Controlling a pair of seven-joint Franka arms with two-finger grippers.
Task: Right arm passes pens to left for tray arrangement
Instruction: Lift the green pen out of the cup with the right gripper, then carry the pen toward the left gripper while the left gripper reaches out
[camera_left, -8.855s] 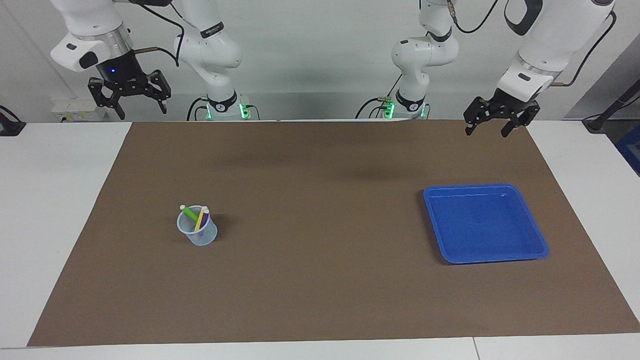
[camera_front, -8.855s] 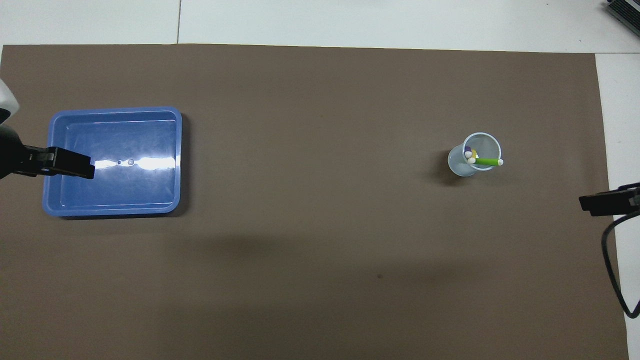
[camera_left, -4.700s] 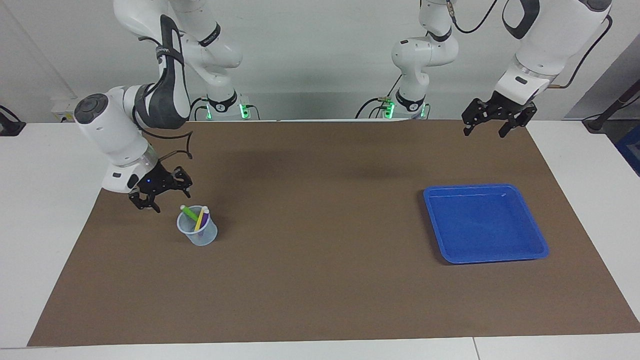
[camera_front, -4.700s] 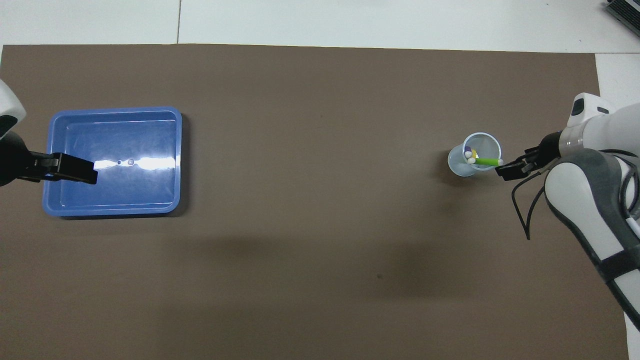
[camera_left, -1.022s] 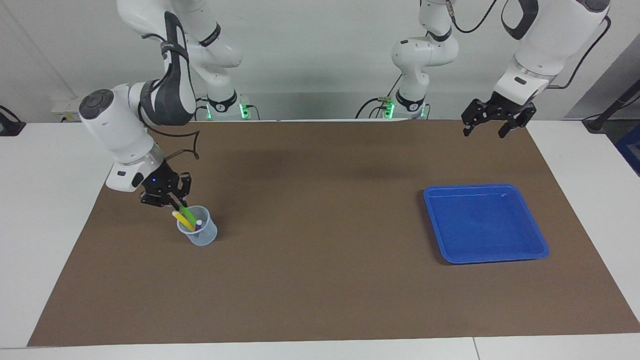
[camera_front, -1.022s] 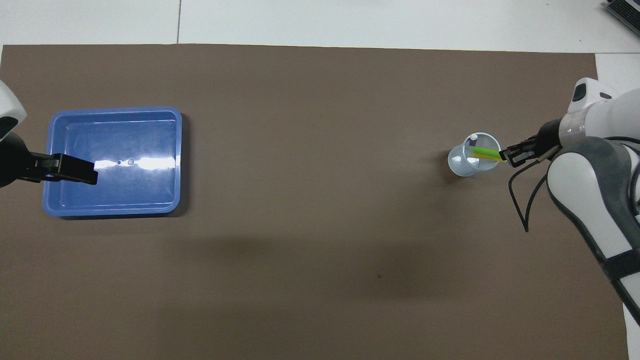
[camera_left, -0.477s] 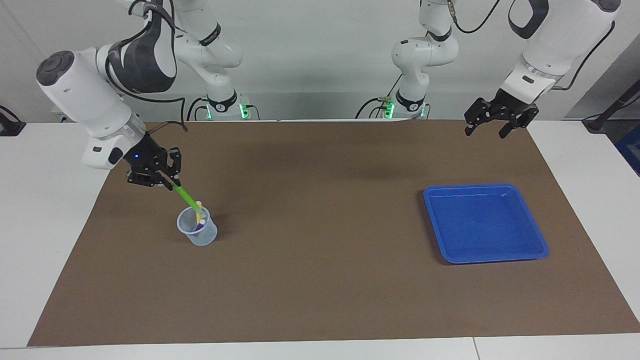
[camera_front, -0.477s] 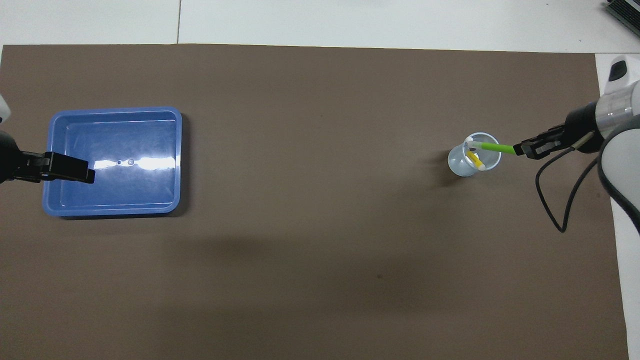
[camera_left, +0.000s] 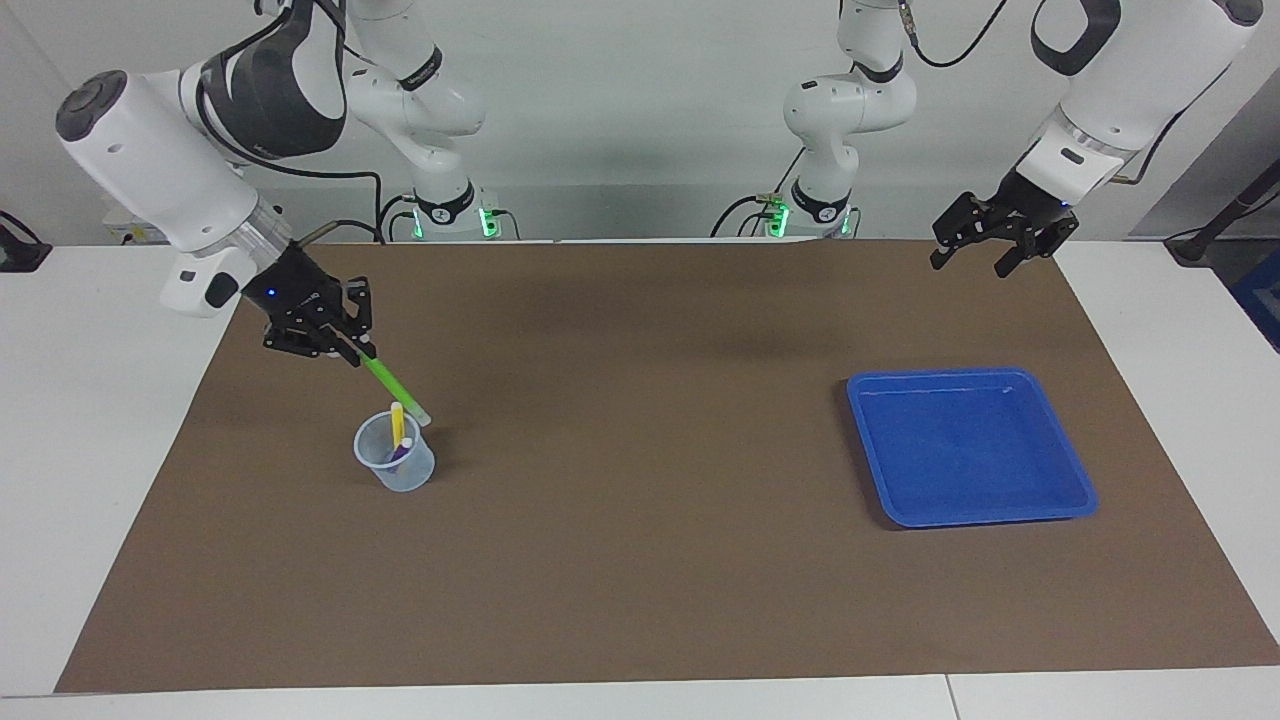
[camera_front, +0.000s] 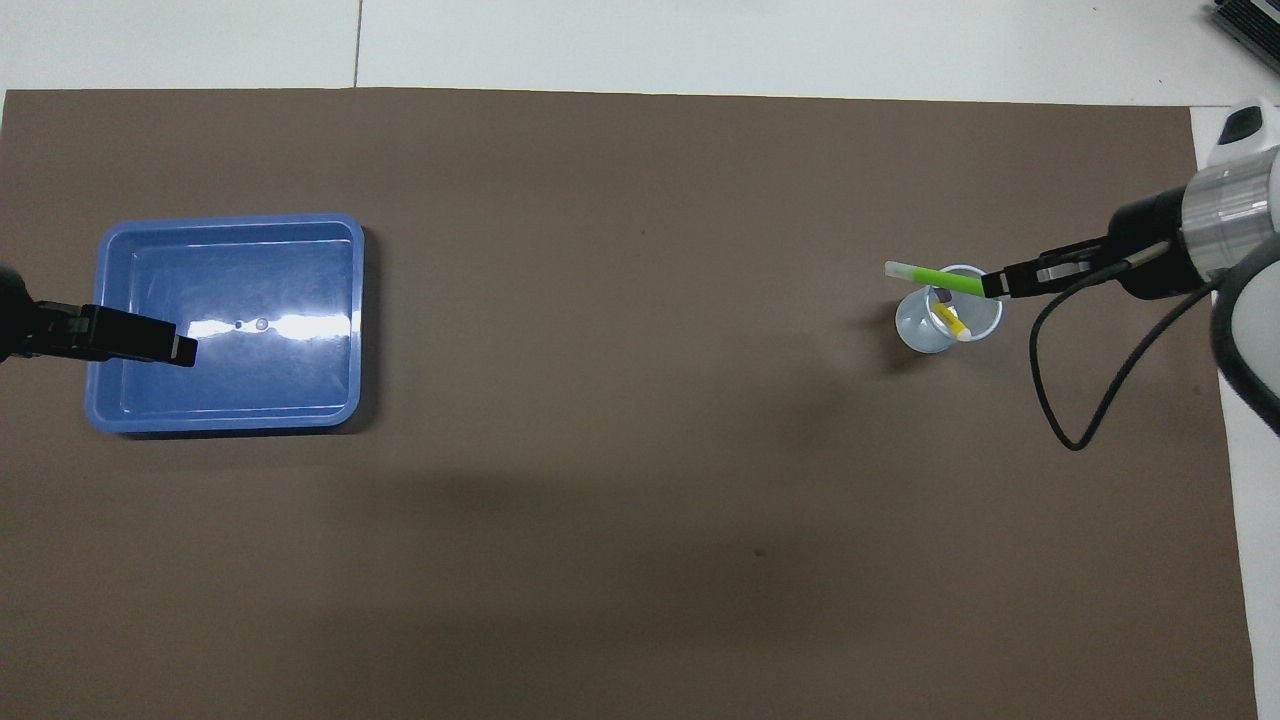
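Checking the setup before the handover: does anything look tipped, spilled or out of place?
Nothing stands out. The small clear plastic cup stands upright with the yellow pen and purple pen inside. The right gripper holds the green pen slanted above it. The blue tray lies flat; the left gripper waits.

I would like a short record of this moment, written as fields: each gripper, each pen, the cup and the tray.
right gripper: shut on green pen, over the cup
left gripper: open, waits raised at its own end
green pen: tilted, out of the cup
yellow pen: stands in the cup
purple pen: in the cup, mostly hidden
cup: clear, upright
tray: blue, holds nothing
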